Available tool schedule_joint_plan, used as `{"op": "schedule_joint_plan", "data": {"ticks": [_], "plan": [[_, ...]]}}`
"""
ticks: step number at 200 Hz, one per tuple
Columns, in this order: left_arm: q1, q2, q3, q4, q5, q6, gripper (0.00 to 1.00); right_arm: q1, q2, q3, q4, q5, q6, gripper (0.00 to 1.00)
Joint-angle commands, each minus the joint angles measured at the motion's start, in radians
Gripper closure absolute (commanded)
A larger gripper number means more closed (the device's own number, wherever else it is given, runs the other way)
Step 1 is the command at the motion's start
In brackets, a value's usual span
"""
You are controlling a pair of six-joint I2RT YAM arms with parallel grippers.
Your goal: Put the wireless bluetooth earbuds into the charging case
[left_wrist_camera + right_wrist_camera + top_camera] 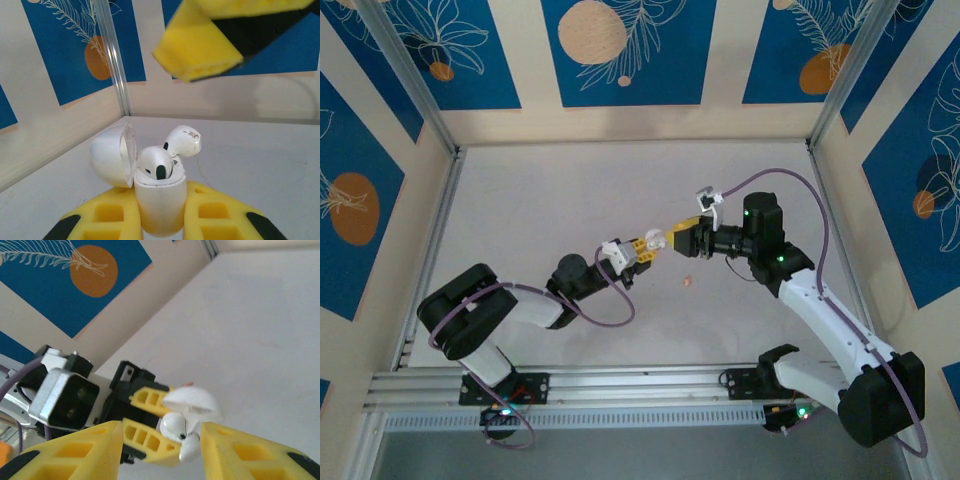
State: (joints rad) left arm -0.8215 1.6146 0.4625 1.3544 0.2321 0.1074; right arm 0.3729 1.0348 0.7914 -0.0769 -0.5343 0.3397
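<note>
Pale tabletop (570,200), blue leaf-print wall panels (620,50) on all sides. Left gripper (160,212) clamped on white charging case (160,200), held upright, lid (112,155) hinged open. One earbud (156,164) seated in case; second earbud (183,141) tilted, half out at the mouth. Right gripper (161,432) jaws apart, above case, gripping nothing. Small pinkish speck (690,282) on tabletop nearby.
</note>
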Motion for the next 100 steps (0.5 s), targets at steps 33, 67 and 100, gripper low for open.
{"op": "schedule_joint_plan", "data": {"ticks": [33,67,100], "plan": [[-0.010,-0.021,-0.008,0.052,-0.007,0.012,0.87,0.028,0.075,0.064,-0.158,-0.047,0.043,0.55],[-0.011,-0.025,-0.010,0.053,-0.009,0.012,0.87,0.036,0.089,0.064,-0.157,-0.041,0.039,0.54],[-0.010,-0.024,-0.008,0.052,-0.007,0.012,0.87,0.037,0.102,0.066,-0.172,-0.016,0.032,0.54]]}}
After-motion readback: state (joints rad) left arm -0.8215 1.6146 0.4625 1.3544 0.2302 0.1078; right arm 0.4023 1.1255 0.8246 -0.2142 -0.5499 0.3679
